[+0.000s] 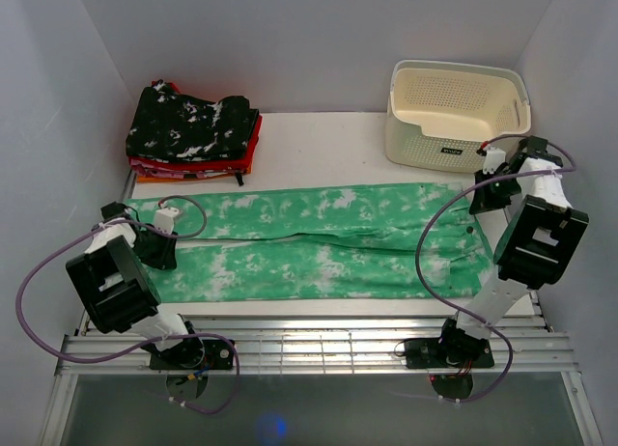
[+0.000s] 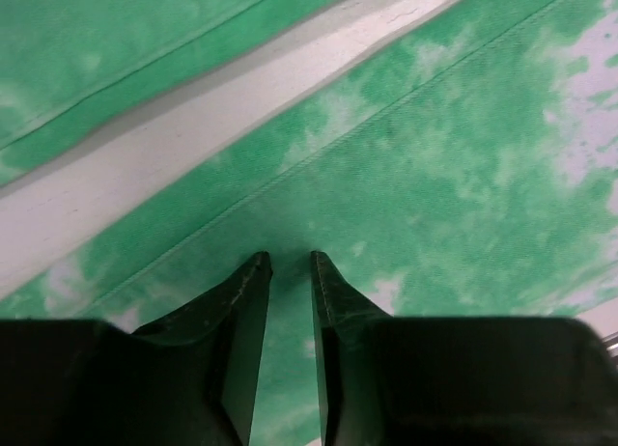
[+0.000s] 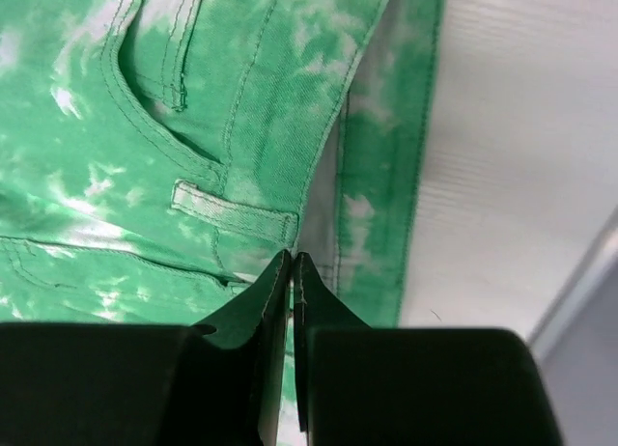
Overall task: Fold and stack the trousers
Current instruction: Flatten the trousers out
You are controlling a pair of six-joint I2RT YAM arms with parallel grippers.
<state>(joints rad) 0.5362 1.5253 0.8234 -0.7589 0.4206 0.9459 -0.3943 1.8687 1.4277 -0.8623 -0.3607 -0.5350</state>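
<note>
The green tie-dye trousers [image 1: 319, 243] lie spread flat across the table, legs to the left and waist to the right. My left gripper [image 1: 156, 241] is down on a leg near the cuffs. In the left wrist view its jaws [image 2: 290, 258] stand a narrow gap apart with green cloth [image 2: 435, 156] between them. My right gripper [image 1: 483, 197] is at the far corner of the waist. In the right wrist view [image 3: 292, 255] it is shut above the waistband edge beside a belt loop [image 3: 232, 211] and a pocket [image 3: 154, 98].
A stack of folded clothes [image 1: 193, 127], black speckled on top of red and orange, sits at the back left. A cream plastic basket [image 1: 454, 113] stands at the back right. Bare white table [image 1: 319, 147] lies between them. A metal rail [image 1: 309, 345] runs along the near edge.
</note>
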